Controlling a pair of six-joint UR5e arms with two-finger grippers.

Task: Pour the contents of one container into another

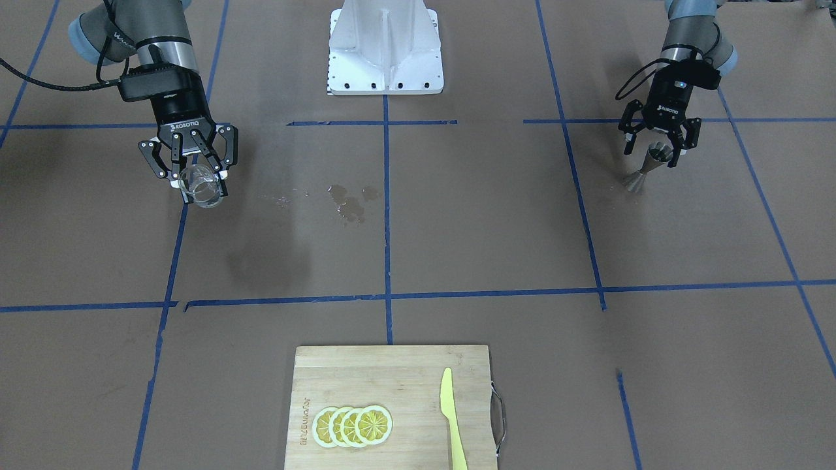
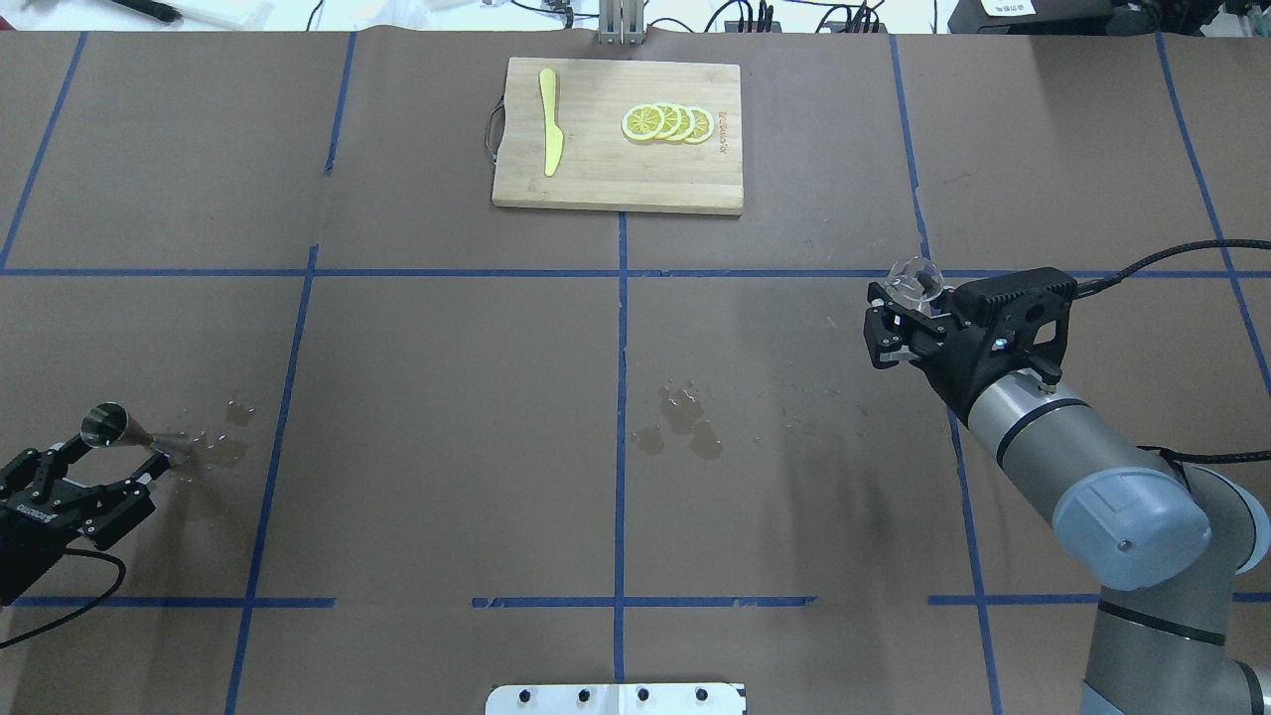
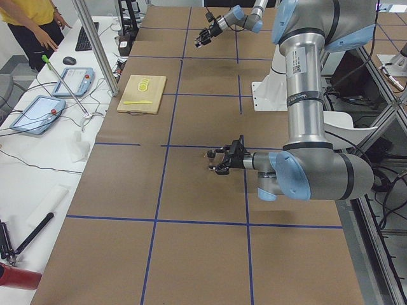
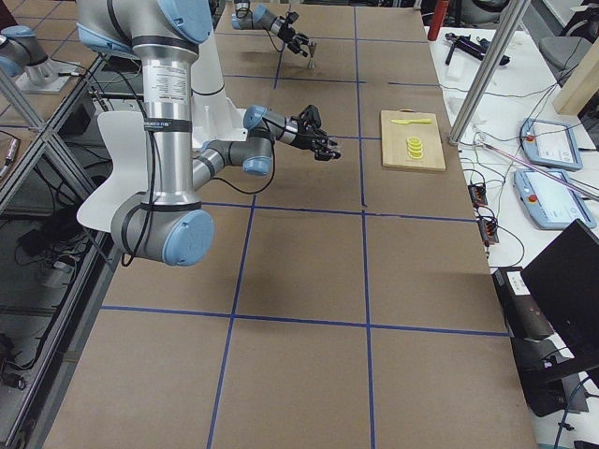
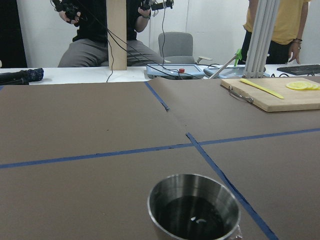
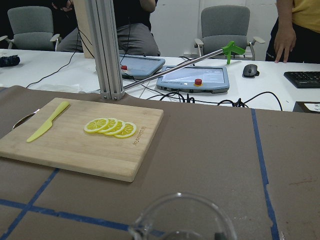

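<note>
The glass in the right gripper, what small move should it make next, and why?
Probably hold the glass still while the left gripper moves at the jigger. The right gripper holds it in the air, but the jigger is far off on the robot's left side, between the left gripper's fingers. They look too far apart for any pour to land in it.

Brightly and evenly lit from overhead, without hard shadows. Just one soft dark patch on the table [image 1: 261, 261] left of centre in the front-facing view, and another right of centre in the overhead view. Faint sheen on the wet spots [image 1: 353, 199] mid-frame. Small glints on the glass [image 1: 201, 186] and inside the jigger [image 2: 104, 422]. Crisp across the fixed views, coarser toward the far end in both side views. Soft along the bottom edge of the right wrist view, blurring the glass rim; washed-out white near the top.
</note>
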